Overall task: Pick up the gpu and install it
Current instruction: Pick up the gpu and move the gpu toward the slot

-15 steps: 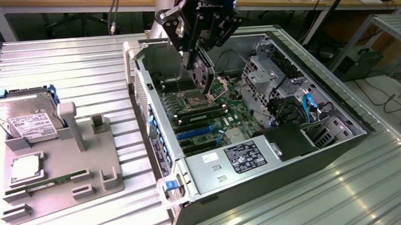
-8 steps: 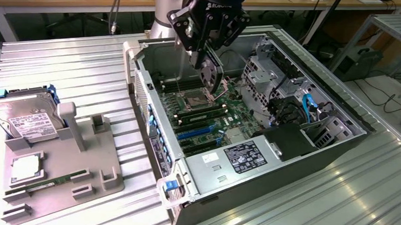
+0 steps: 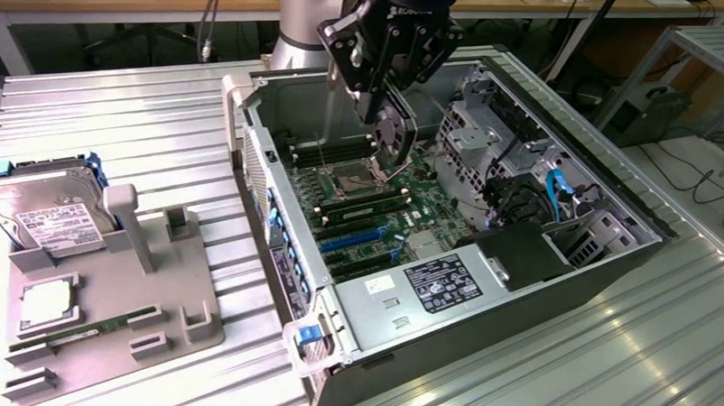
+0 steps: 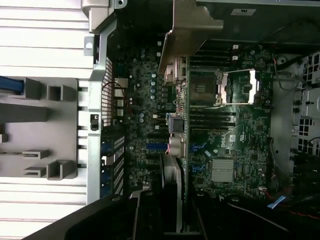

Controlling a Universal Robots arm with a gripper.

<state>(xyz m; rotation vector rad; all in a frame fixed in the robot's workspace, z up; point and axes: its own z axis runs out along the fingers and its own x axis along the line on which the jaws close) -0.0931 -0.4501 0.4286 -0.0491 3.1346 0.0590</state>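
**Gpu held over the open case, not yet seated.**
The gripper (image 3: 382, 95) is clamped on the gpu (image 3: 396, 136), which hangs edge-down above the motherboard (image 3: 380, 208). A slight tilt or offset could make the card miss the blue slots (image 3: 354, 241) and strike neighbouring parts. The wrist view shows how the card lines up with the slots, and the exterior view shows its height.
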